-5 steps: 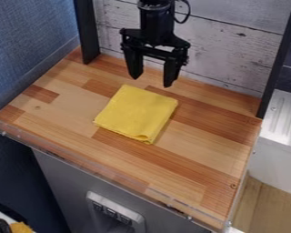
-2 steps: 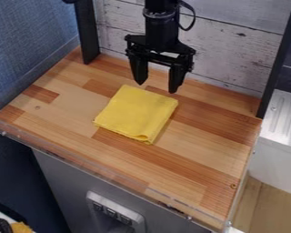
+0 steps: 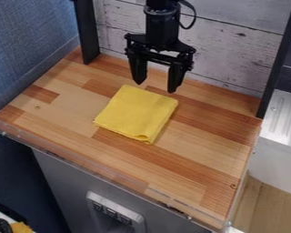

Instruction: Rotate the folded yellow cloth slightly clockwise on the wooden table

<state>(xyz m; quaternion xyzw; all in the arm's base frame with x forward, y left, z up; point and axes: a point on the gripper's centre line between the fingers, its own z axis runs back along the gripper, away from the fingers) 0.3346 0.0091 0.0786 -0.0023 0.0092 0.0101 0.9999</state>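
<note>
My black gripper [image 3: 156, 87] hangs from the top of the camera view, over the rear part of the wooden counter [image 3: 196, 166]. Its two fingers stand wide apart with nothing between them, and the gripper is open. Just below the fingertips in the view lies a folded yellow cloth [image 3: 136, 113], flat on the wood and turned at a slant. The fingertips appear to be above the cloth's far edge; I cannot tell their exact height.
A whitewashed plank wall [image 3: 227, 50] stands behind the counter, with a black upright [image 3: 87, 32] at the left and another [image 3: 279, 59] at the right. A clear rim [image 3: 111, 181] runs along the front edge. A white ribbed surface [image 3: 286, 116] is beyond the right side.
My gripper has moved slightly down and to the right in the view since the first frame, staying open. The yellow cloth lies where it was.
</note>
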